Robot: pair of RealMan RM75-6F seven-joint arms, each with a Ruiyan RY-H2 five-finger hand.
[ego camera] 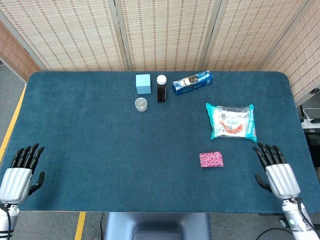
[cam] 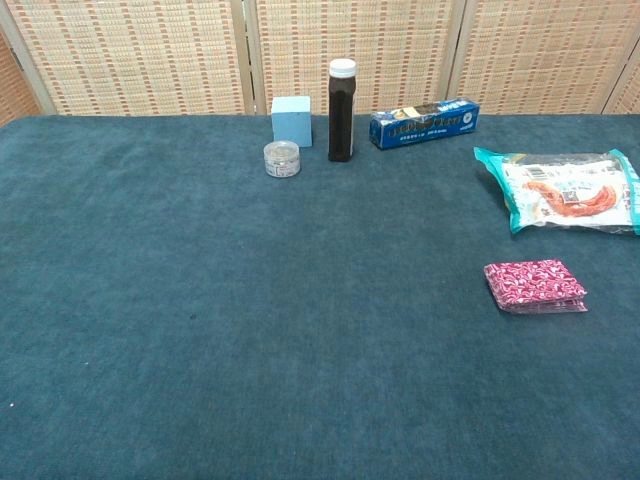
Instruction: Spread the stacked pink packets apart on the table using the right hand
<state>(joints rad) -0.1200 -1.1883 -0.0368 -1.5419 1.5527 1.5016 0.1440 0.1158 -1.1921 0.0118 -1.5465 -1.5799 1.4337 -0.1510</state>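
A neat stack of pink patterned packets (ego camera: 211, 159) lies on the blue table, right of centre; the chest view shows the stack (cam: 535, 286) with its layered edges at the front. My right hand (ego camera: 275, 169) is held above the table near its front right edge, fingers apart, holding nothing, a good hand's width to the right of the stack. My left hand (ego camera: 22, 171) is held open above the table near the front left edge, far from the packets. Neither hand appears in the chest view.
A teal snack bag (ego camera: 231, 120) lies just behind the stack. At the back stand a light blue cube (ego camera: 143, 83), a dark bottle with white cap (ego camera: 161, 88), a small round tin (ego camera: 141, 104) and a blue box (ego camera: 192, 82).
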